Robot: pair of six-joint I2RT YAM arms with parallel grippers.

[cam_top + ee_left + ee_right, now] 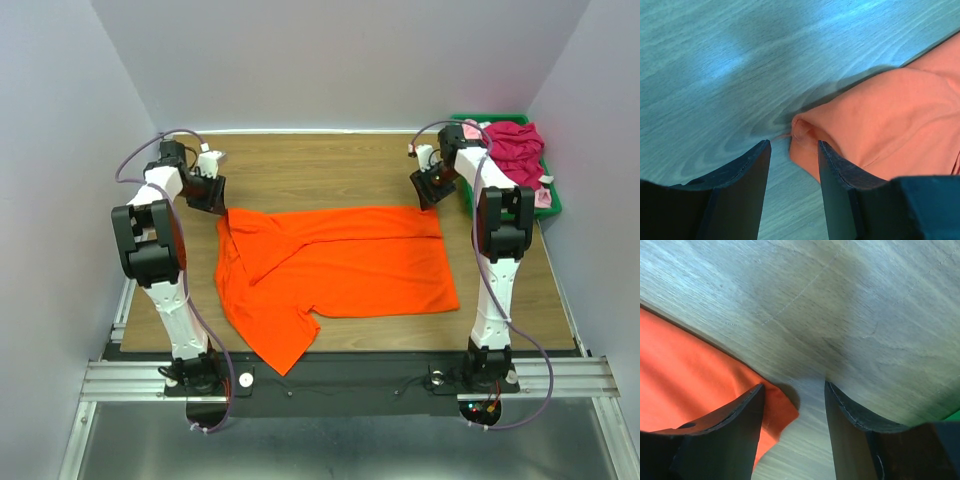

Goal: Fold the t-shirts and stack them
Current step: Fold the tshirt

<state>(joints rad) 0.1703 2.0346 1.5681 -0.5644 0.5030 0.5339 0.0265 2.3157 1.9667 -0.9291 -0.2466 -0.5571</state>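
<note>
I get bright, even light on the top view, sharp throughout, with only faint shadows along the shirt [340,265]. The left wrist feed runs blue-tinted, with pale glare on the table [730,65]. The right wrist feed looks soft, with a dark shadow mid-frame.

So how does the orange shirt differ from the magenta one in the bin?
The orange shirt lies spread out on the table; the magenta shirt sits bunched up in the green bin. The orange shirt fills the middle of the table; the magenta shirt is off at its far right corner. Both are plain soft cloth.
</note>
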